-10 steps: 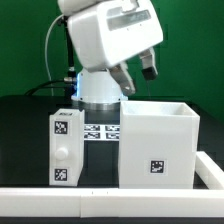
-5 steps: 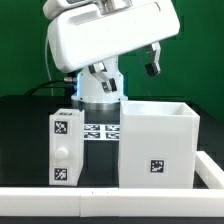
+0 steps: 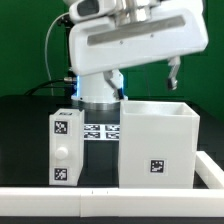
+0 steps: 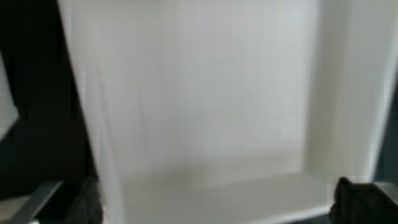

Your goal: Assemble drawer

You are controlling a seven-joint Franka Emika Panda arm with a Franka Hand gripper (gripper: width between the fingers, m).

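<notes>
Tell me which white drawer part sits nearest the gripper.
The large open-topped casing on the exterior view's right: the gripper hangs above it, jaws open. The small knobbed tray stands at that view's left.

On the bench [image 3: 22, 150], the box casing [image 3: 158, 142] sits at the exterior view's right and the knobbed tray [image 3: 63, 148] at its left. The marker board [image 3: 100, 131] lies between them, seemingly slightly behind.

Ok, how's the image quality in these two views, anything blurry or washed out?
Exterior view: evenly lit and fairly sharp; the tags on the box casing and the small tray read clearly, and there is no strong glare. Wrist view: soft and low in contrast, filled almost wholly by the casing's white wall, with the dark jaws only blurred shapes.
</notes>
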